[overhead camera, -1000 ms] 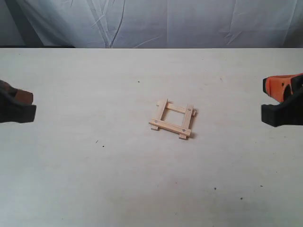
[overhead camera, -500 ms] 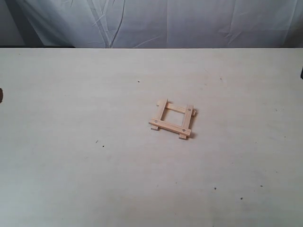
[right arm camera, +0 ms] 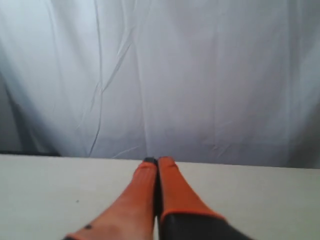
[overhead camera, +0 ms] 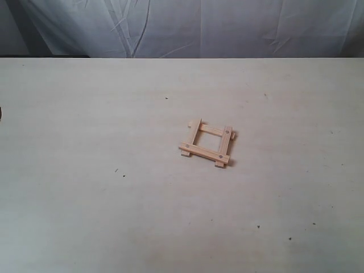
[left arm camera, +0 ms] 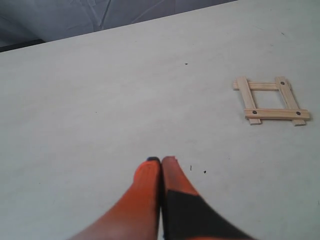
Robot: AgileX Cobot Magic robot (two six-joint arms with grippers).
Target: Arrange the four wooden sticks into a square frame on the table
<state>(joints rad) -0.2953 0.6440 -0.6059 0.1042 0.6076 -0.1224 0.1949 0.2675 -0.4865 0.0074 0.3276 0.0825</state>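
The four wooden sticks lie overlapped at the corners as a small square frame (overhead camera: 207, 143) near the middle of the cream table (overhead camera: 102, 216). Two of its strips show dark holes near their ends. The left wrist view also shows the square frame (left arm camera: 270, 100), far off to one side of my left gripper (left arm camera: 161, 160), whose orange fingers are pressed together with nothing between them. My right gripper (right arm camera: 158, 160) is shut and empty too, pointing over the table edge toward the backdrop. Neither gripper shows in the exterior view.
A wrinkled white cloth backdrop (overhead camera: 216, 25) hangs behind the table's far edge. A few tiny dark specks (overhead camera: 116, 170) dot the tabletop. A dark sliver (overhead camera: 0, 114) sits at the left border.
Both grippers, at the left and right edges a second ago, have drawn out of the exterior view. The square frame has not moved.
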